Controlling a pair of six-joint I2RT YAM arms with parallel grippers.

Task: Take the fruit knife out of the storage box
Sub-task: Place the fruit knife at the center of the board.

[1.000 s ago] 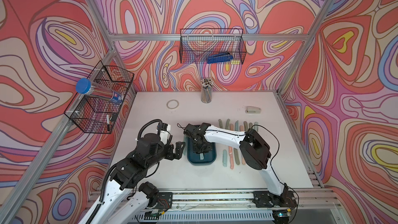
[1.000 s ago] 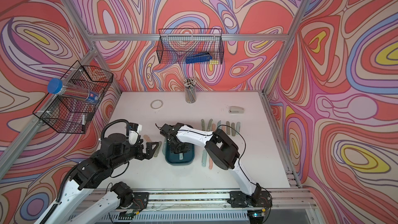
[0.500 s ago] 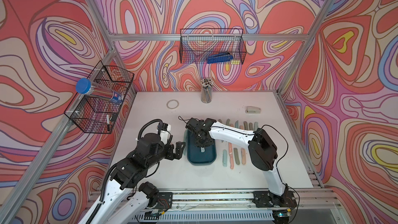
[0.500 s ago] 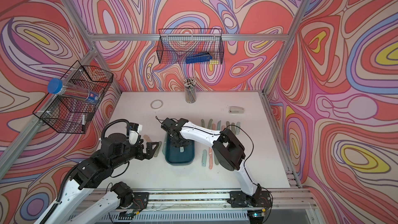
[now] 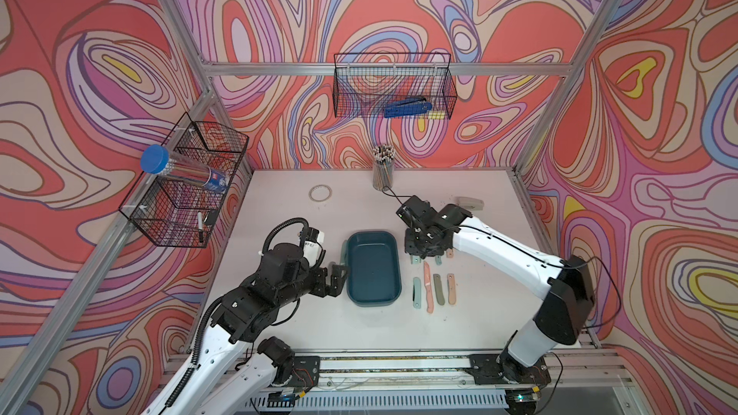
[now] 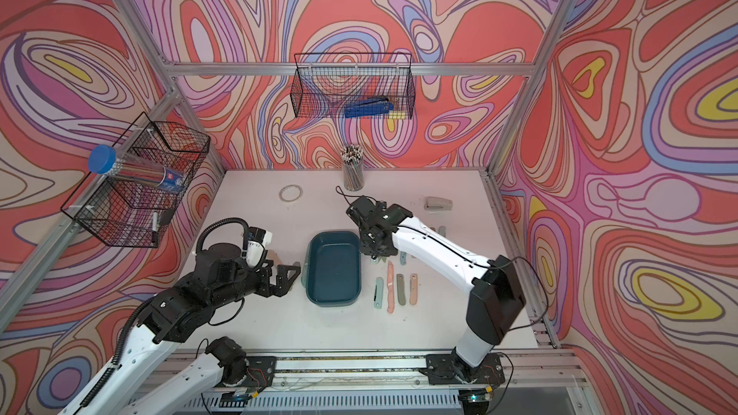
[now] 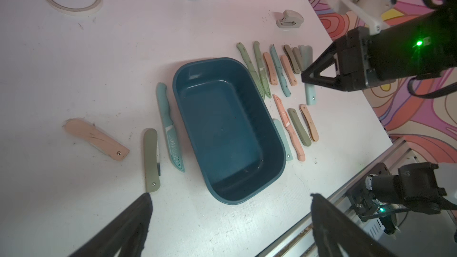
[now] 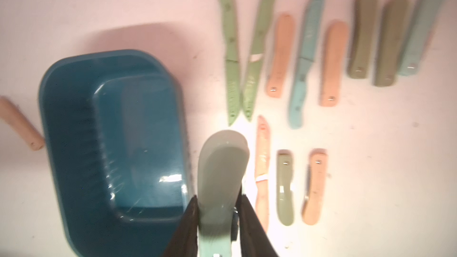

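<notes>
At the left side of the table [image 5: 279,201], the left gripper [image 5: 337,280] hangs with its jaws spread wide and nothing between them, just beside the long left wall of the storage box [image 5: 373,235]. It sits where it sat a second ago. Three knives [image 7: 150,159] lie on the table on that side of the box, the teal knife [image 7: 170,129] just beside its wall. Next comes the box itself: the left wrist view looks down into it and shows a bare floor with no knife left inside.

Right of the box is where the change lies. A second ago the right gripper was down inside the box, and half a second ago it was still over the box's middle. Now the right gripper [image 8: 219,197] is clear of the rim, off the box's far right corner and over the rows of laid-out knives [image 7: 294,124]. Its jaws are pinched narrow on a pale green folded fruit knife [image 8: 222,164], held by one end with the rest sticking out ahead. So the knife is out of the box and in the grip; it hangs well above the table. The removal looks done, and what remains is probably to set the knife down among the others and let go.
</notes>
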